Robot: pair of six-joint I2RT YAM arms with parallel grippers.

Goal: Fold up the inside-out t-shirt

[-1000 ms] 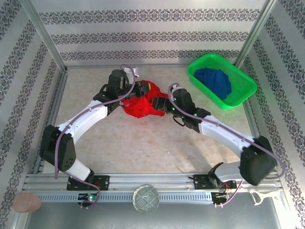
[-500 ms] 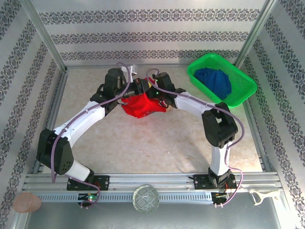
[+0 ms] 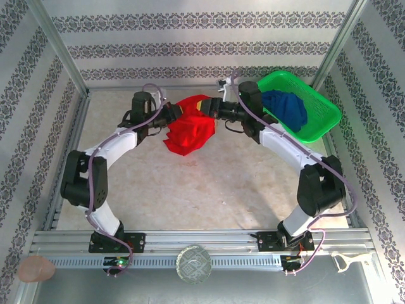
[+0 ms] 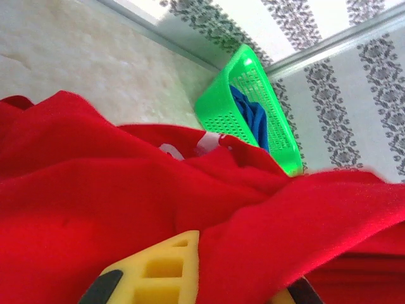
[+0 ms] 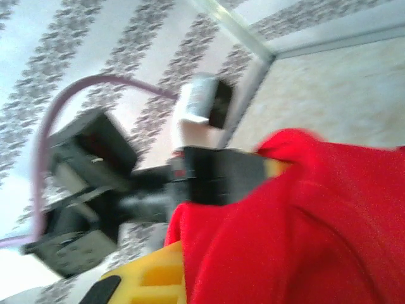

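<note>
Top external has left gripper and right gripper both pinching the t-shirt, looks light and floppy, I'd grab seams.

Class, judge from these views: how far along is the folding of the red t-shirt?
Done: the left tool and right tool are both shut on the red t-shirt. In hand: it is bunched up between them. Left: spreading it flat and making every fold.

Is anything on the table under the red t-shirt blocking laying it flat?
Nothing visible does. The red t-shirt hangs from the left gripper and right gripper over bare table; the green basket sits apart, far right.
</note>
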